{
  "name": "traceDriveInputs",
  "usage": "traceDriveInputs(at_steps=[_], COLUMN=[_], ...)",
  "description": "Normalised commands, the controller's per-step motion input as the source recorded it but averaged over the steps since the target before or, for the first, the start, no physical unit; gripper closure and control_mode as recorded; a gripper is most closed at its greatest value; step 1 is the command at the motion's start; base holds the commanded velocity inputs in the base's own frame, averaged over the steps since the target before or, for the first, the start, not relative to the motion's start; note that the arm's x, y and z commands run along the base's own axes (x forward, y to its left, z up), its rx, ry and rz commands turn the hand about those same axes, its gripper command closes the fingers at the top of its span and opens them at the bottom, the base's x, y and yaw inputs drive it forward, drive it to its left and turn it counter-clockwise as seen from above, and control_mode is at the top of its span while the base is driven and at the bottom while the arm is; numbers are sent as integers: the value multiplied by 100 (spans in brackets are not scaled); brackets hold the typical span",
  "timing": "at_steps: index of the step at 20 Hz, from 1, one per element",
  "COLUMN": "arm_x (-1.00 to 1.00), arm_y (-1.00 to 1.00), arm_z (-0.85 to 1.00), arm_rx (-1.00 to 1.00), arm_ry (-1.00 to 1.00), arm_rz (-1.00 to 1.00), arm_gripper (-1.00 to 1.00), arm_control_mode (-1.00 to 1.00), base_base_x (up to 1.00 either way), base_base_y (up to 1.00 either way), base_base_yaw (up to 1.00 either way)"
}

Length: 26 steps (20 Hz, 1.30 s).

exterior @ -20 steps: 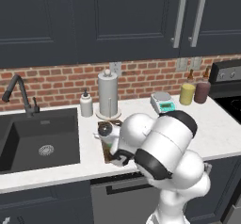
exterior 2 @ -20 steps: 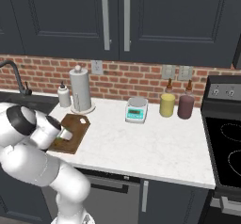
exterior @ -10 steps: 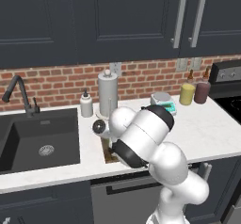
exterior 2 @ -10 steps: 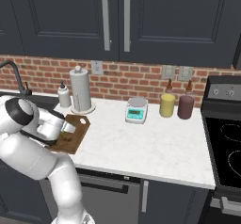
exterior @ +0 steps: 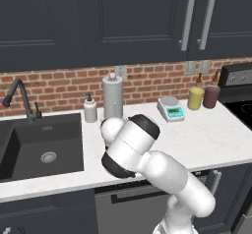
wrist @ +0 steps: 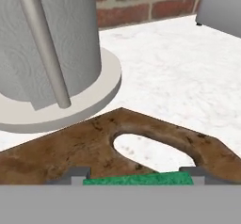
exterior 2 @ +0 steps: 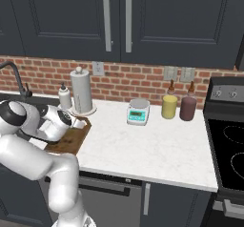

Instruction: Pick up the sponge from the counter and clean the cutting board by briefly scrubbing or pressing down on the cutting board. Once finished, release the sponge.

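Note:
In the hand view the green sponge (wrist: 141, 178) sits between my two finger tips, and my gripper (wrist: 136, 173) is shut on it, low over the dark-brown cutting board (wrist: 70, 148) next to its pale oval handle hole. In the right base view my gripper (exterior 2: 76, 124) is at the far end of the cutting board (exterior 2: 71, 139), close to the paper towel stand. The white counter (exterior 2: 143, 140) carries the board. In the left base view my own elbow covers the board and the hand.
A paper towel roll on a round stand (wrist: 52, 39) (exterior 2: 81, 90) rises just beyond the board. A grey scale (exterior 2: 137, 111) stands further right, with a yellow bottle (exterior 2: 168, 106) and a dark bottle (exterior 2: 188, 106). A soap bottle (exterior: 90, 109) and the dark sink (exterior: 39, 144) lie left.
The arm has swung, carrying the hand along the board toward its far end by the paper towel stand. The elbow now hides the board in the left base view.

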Motion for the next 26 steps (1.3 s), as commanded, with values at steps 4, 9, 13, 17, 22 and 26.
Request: traceDriveInputs(at_steps=[4,9,13,17,22,26], arm_x=[0,-23,-56,-80,-76,-61], arm_y=[-18,-27,-37,-23,-6,-11], arm_z=[-42,-40,-28,-23,-26,-53], arm_rx=[0,0,0,0,0,0], arm_ry=[-8,-5,0,0,0,-2], arm_rz=[0,0,0,0,0,0], arm_gripper=[100,100,100,100,100,100], arm_control_mode=[-100,-100,-100,-100,-100,-100], base_base_x=[0,0,0,0,0,0], base_base_y=[0,0,0,0,0,0], base_base_yaw=[0,0,0,0,0,0])
